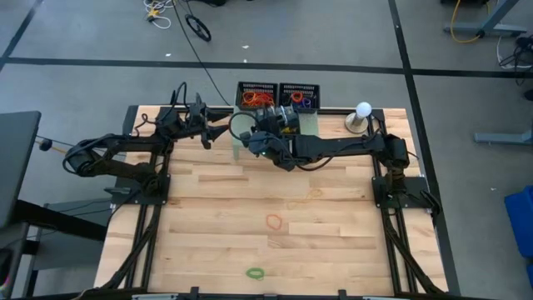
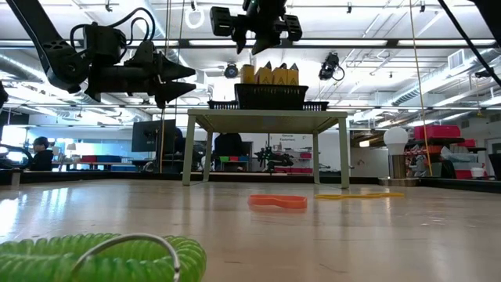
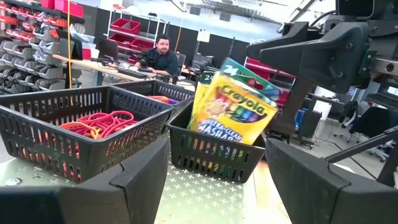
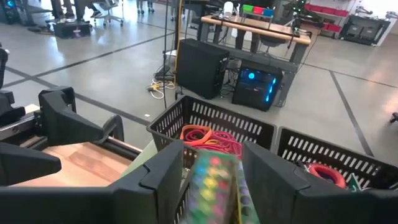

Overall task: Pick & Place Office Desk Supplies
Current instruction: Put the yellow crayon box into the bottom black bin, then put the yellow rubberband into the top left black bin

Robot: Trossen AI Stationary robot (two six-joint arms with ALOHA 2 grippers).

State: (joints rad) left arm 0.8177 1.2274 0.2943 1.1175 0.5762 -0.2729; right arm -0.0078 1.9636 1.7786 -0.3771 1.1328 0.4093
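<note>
While the right gripper (image 4: 211, 168) hung over the black mesh trays (image 1: 277, 93) on the pale green riser (image 2: 267, 117), a crayon box (image 4: 214, 180) sat between its parted fingers. The left gripper (image 3: 214, 180) waited beside them, fingers wide open and empty. Loose rubber bands (image 1: 274, 221) lay on the counter (image 1: 216, 225).

Open tabletop (image 1: 250, 250) before riser (image 2: 266, 117)

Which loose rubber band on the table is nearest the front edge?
The green rubber band; the orange one and the yellow one lie farther back.
</note>
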